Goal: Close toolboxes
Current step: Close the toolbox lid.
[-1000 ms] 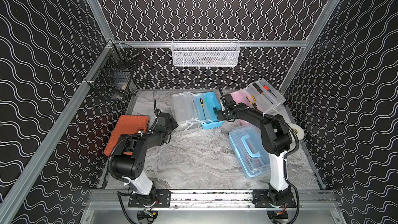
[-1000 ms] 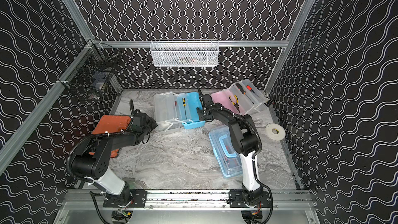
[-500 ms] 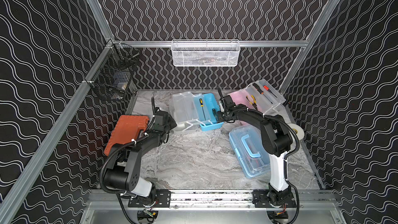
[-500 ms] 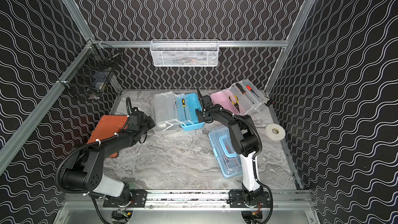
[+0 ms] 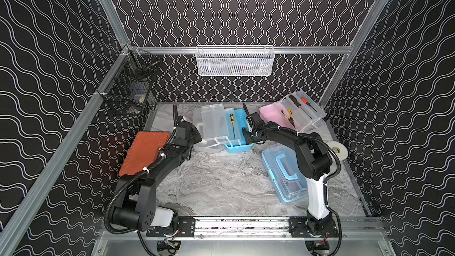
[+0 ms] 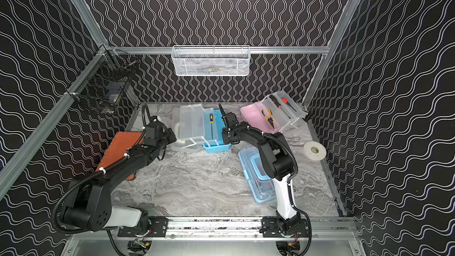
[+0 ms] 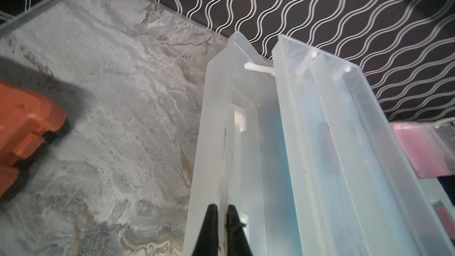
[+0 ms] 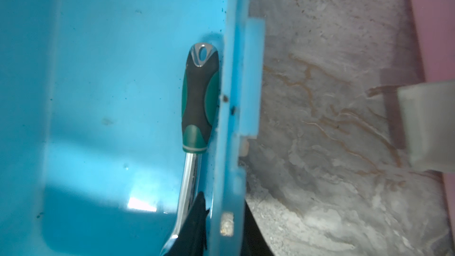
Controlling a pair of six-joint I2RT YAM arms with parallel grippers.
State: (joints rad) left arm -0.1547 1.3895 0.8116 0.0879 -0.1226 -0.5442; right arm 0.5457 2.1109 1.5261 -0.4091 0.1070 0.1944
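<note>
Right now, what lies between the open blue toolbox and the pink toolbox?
The right pincer, clamped on the open blue toolbox, sits in that gap in both top views; the right wrist view shows bare table up to the pink toolbox.

We go by the middle box: screwdriver in it, case to its left, rear box behind-right, front box before-right — tape farther right.

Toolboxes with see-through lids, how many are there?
3: an open blue toolbox at the back middle, an open pink toolbox at the back right, and a shut blue toolbox front right. None looks hidden.
</note>
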